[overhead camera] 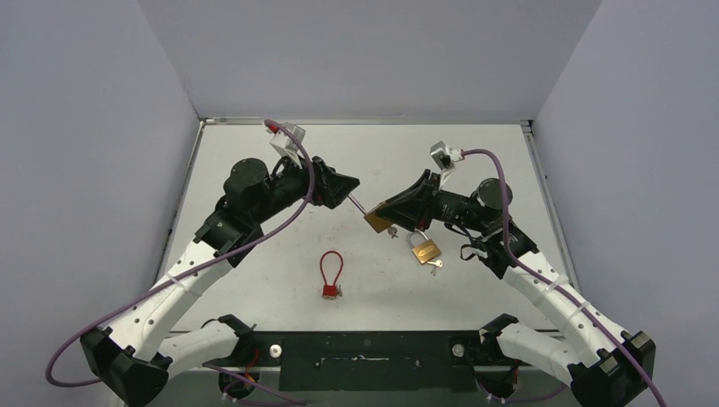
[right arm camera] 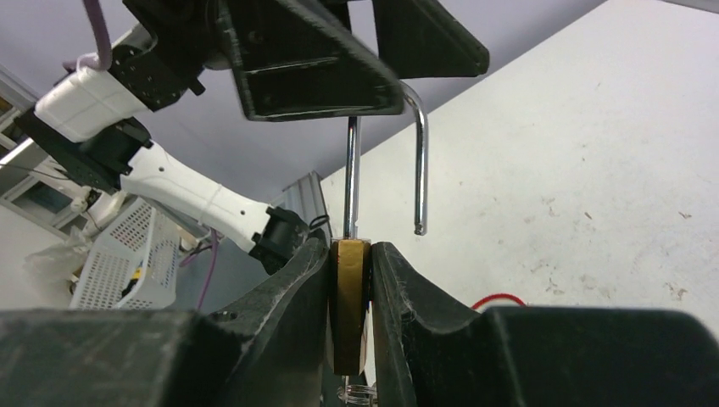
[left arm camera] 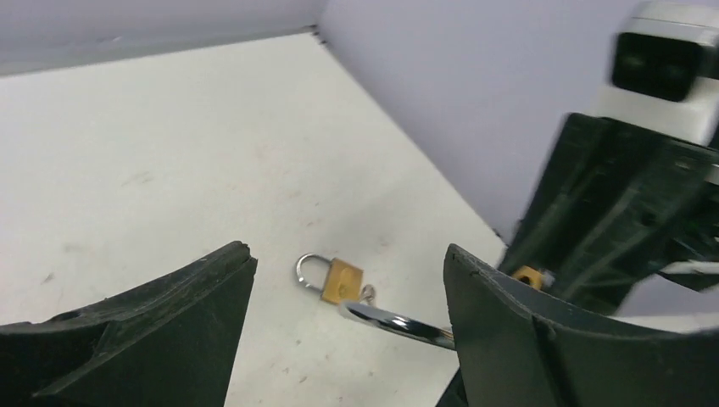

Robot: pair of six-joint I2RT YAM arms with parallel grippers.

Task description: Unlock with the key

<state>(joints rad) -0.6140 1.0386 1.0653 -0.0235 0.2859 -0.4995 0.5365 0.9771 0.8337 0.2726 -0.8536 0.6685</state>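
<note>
Grey walls (overhead camera: 356, 51), white surface (overhead camera: 280, 246) | our right tool (right arm camera: 349, 254) clamps the brass long-shackled padlock (right arm camera: 349, 314) aloft, centre | left tool (left arm camera: 348, 253) spread apart around its steel shackle (right arm camera: 421, 161), one leg already free | we'd say: pull straight, no twisting.

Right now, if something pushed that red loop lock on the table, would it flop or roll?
The red lock lies flat, so it would probably slide, not roll. Its thin loop looks like cable, so it might bend when lifted.
</note>
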